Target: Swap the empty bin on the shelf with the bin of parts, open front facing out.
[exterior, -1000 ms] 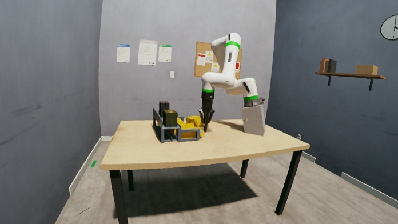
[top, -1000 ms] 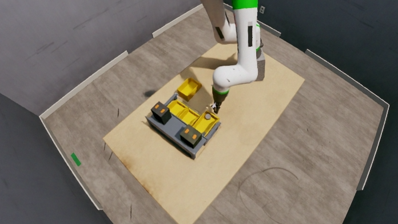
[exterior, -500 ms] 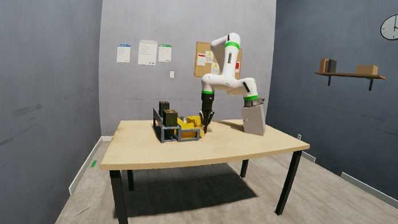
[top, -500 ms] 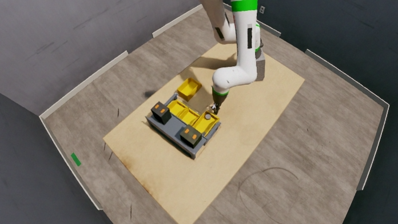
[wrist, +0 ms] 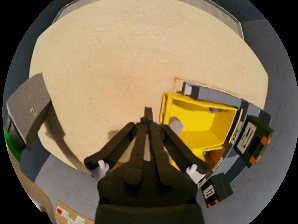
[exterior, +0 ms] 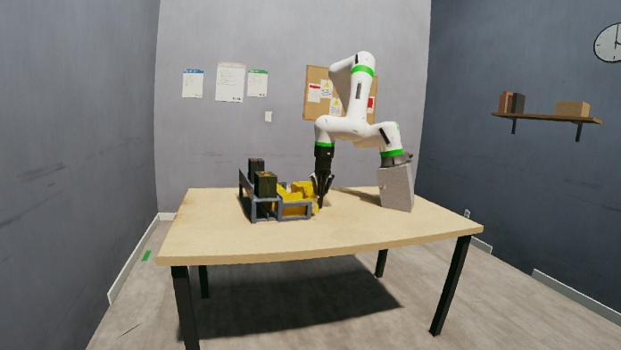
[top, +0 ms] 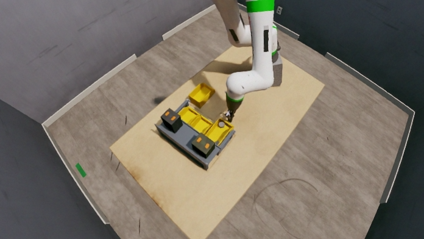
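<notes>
Parts bin at shelf, seating unconfirmed
Yellow open bin (top: 200, 97) stands on the counter; the hand (top: 230, 118) (exterior: 321, 206) (wrist: 147, 112), clenched on nothing, must probably push, then clear.

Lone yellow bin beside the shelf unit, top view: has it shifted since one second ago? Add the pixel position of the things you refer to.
No. The lone yellow bin (top: 201, 95) (exterior: 303, 189) (wrist: 116, 165) shows no visible shift relative to the nearest corner of the shelf unit (top: 186, 136) (exterior: 253, 212) (wrist: 209, 94).
</notes>
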Controlling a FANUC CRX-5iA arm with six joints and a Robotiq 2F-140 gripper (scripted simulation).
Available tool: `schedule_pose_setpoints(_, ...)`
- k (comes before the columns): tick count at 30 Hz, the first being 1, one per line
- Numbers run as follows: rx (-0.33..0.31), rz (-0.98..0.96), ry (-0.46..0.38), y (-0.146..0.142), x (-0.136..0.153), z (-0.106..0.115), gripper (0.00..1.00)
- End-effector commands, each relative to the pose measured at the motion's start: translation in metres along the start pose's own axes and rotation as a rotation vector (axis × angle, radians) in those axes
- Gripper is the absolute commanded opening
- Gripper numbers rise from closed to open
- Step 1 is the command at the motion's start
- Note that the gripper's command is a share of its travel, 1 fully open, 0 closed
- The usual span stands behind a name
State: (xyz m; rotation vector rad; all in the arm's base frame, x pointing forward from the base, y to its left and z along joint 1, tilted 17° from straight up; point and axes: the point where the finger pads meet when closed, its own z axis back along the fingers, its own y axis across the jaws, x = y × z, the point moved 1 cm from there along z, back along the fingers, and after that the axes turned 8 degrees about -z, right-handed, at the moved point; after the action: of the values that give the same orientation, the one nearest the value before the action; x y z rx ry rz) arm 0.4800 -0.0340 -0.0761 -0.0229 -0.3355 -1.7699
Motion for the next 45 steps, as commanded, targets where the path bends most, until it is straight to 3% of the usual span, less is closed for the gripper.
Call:
schedule_pose_setpoints(1,0.001,0.0,0.001,0.001,0.0,0.001,0.1)
schedule_pose_setpoints(27,0.001,0.0,0.001,0.001,-0.001,0.001,0.1)
schedule_pose_setpoints(45,0.001,0.0,0.001,0.018,-0.003,0.001,0.1)
